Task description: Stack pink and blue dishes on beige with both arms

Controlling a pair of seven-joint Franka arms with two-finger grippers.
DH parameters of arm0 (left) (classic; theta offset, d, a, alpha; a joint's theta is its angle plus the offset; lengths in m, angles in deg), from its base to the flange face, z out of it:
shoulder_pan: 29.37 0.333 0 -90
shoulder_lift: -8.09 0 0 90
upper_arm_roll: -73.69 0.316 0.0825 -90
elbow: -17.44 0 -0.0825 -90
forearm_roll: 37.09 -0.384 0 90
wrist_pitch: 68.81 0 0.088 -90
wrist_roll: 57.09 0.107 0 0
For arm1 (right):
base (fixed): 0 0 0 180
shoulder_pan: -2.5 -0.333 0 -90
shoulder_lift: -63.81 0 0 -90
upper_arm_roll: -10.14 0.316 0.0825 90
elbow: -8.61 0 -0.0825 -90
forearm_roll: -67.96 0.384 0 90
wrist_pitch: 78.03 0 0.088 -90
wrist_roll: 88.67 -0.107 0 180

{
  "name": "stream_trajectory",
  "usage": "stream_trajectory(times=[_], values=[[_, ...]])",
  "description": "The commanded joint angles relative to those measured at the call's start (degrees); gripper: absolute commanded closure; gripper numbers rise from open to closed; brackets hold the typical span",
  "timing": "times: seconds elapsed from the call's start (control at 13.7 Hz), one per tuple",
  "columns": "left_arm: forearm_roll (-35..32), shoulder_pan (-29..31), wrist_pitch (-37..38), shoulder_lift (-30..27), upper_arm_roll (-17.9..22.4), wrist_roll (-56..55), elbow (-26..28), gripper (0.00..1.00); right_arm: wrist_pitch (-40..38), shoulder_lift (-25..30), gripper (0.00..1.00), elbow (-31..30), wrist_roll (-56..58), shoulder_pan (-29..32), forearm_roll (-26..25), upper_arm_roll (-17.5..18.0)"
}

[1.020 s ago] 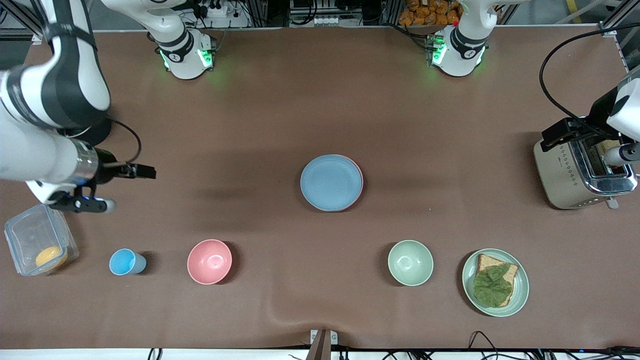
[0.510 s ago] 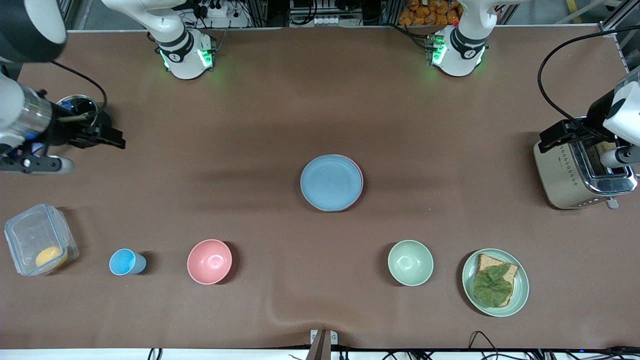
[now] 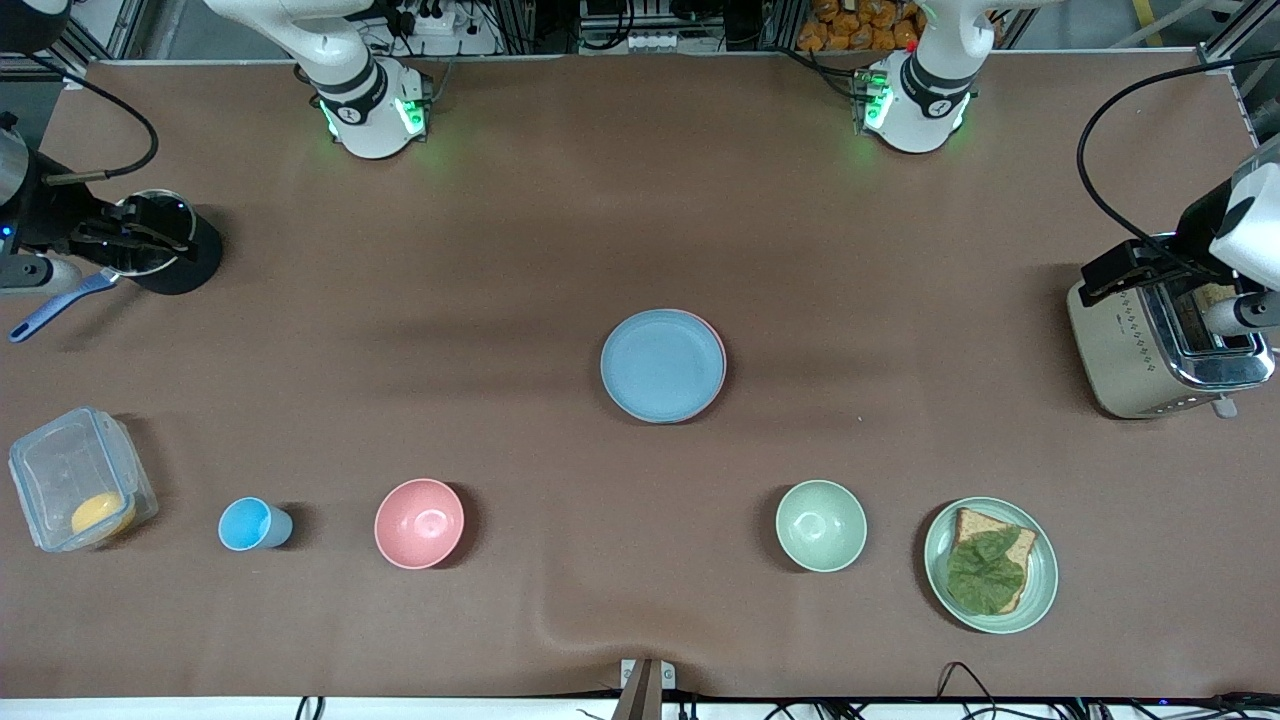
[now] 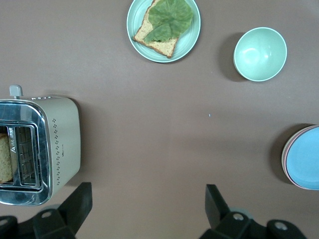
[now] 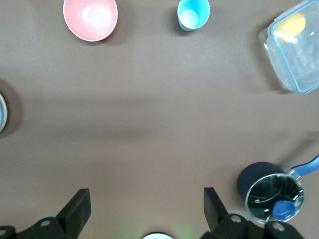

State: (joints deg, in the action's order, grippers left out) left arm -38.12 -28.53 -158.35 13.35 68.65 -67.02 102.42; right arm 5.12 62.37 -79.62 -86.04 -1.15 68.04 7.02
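Note:
The light blue plate [image 3: 662, 365] lies on the pale pink plate [image 3: 718, 343] in the middle of the table; only the pink rim peeks out. The beige plate is hidden. The left wrist view has this stack at its edge, the blue plate [image 4: 306, 159] over the pink rim [image 4: 284, 160]. My right gripper [image 3: 135, 240] hangs open and empty over a dark pot at the right arm's end; its fingers [image 5: 77, 206] stand wide apart. Over the toaster at the left arm's end, my left gripper [image 3: 1135, 265] is open too, fingers [image 4: 79, 199] spread, holding nothing.
A toaster [image 3: 1140, 350] stands at the left arm's end. Along the side nearer the front camera sit a mint plate [image 3: 1045, 585] with bread and lettuce, a mint bowl [image 3: 821, 526], a pink bowl [image 3: 419, 523], a blue cup [image 3: 250, 524] and a clear container [image 3: 75, 480]. The dark pot [image 3: 185, 265] has a blue handle.
My right arm has drawn back from above the clear container toward the table's end and now hangs over the dark pot. The left arm and the plates have stayed put.

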Motion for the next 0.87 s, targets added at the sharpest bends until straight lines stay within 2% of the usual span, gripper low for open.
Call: stream_trajectory(times=[0.0, 0.36, 0.58, 0.8], values=[[0.8, -0.7, 0.5, 0.3, 0.2, 0.9, -1.0, 0.0, 0.9, 0.6, 0.0, -1.2, 4.6, 4.1, -0.9, 0.8], [0.8, 0.1, 0.5, 0.3, 0.1, 1.2, -1.0, 0.0, 0.6, 0.6, 0.0, -1.2, 1.7, 4.3, -0.1, 0.8], [0.6, -0.1, 0.9, 0.2, 0.3, 1.2, -1.1, 0.0, 0.2, 0.5, 0.0, -0.6, -9.7, 3.7, 2.8, 1.1], [0.7, 0.1, 3.5, -0.2, 0.2, 1.6, -1.1, 0.0, 0.1, 0.4, 0.0, -0.5, -9.5, 3.6, 2.9, 1.2]])
